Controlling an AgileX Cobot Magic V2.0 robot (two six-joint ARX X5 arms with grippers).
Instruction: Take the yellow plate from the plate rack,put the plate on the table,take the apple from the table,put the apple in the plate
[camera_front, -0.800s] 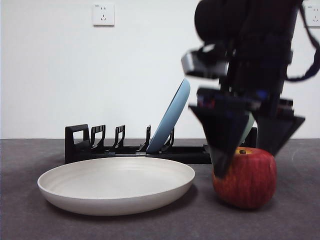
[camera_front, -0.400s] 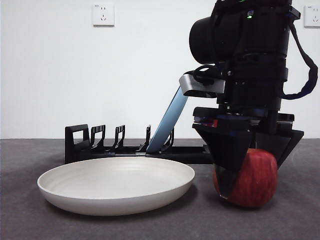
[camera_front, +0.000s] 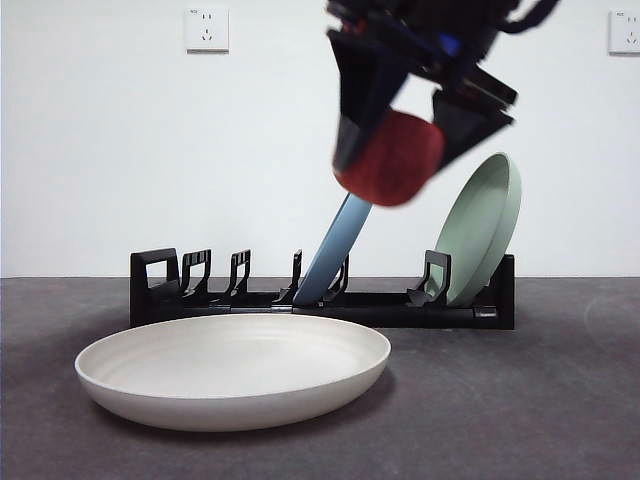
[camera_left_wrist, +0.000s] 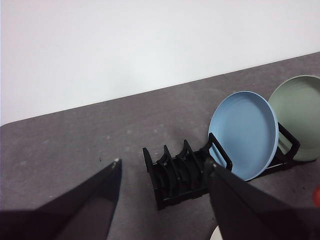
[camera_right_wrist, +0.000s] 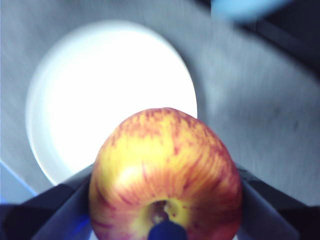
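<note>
A round, matte light blue plate (camera_front: 336, 250) stands on edge near the middle of the scene, tilted with its top leaning to the right. To its right a round sage green plate (camera_front: 482, 226) with faint ringed ridges also stands on edge, leaning right. On the plain white wall (camera_front: 150, 150) behind, a white square power socket (camera_front: 206, 29) sits high on the left, and another white socket (camera_front: 624, 31) at the far right edge.

1. The apple (camera_right_wrist: 165, 175) fills the lower middle of the right wrist view, red streaks over yellow skin, its stem hollow facing the camera.
2. The right gripper (camera_right_wrist: 165, 200) clamps it, one black jaw against each side.
3. Beyond it lies the yellow plate (camera_right_wrist: 100, 85), glaring white, on the blurred grey table (camera_right_wrist: 250, 110).
</note>
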